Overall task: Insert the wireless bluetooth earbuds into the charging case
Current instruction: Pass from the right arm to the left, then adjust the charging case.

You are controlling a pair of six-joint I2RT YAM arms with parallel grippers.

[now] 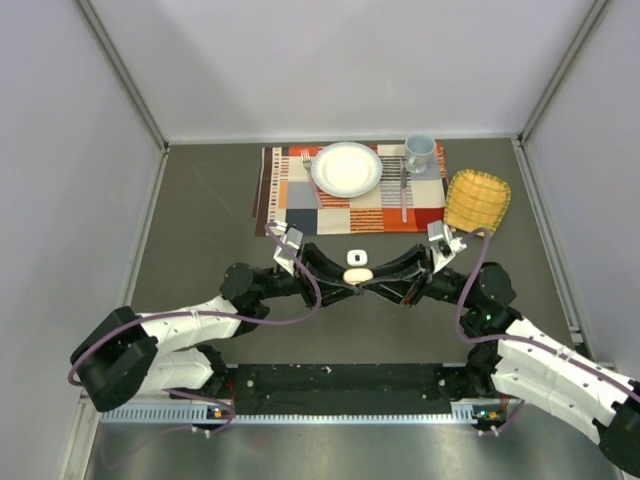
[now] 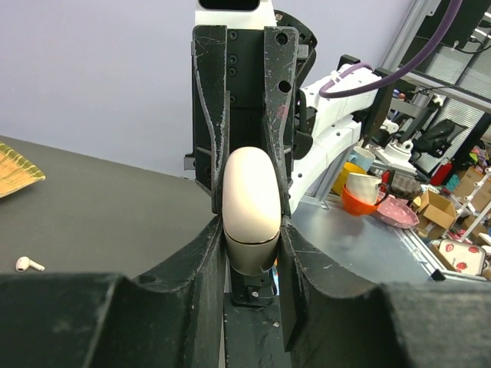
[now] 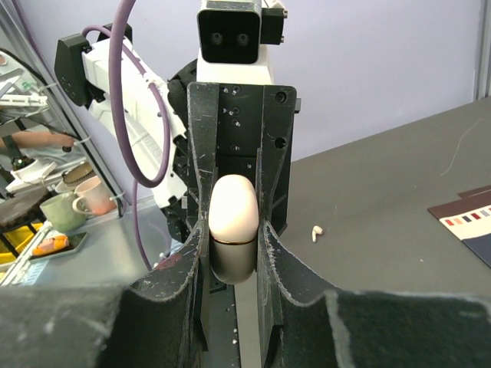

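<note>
so both arms meet mid-desk, nose to nose; the left claw and the right claw are each clamped on the same pale pinkish-beige rounded plastic charging case, one from either end; its lid looks closed, with a thin seam running across the body. From the top camera the case sits right between the two claws, roughly centred over the dark grey desk; it's held well clear of the desk, not touching it.

One white stemmed plastic earbud lies loose on the desk, off to the far side of the claws, well apart from the case; the right wrist view shows a white earbud on the desk too, can't tell if it's the same one. A small white rounded case-like object lies just beyond the claws.

Further back there's a checked orange, red and cream placemat with a round white plate, a metal fork, a metal knife and a pale blue mug; a yellow woven square tray sits just right of it.
</note>
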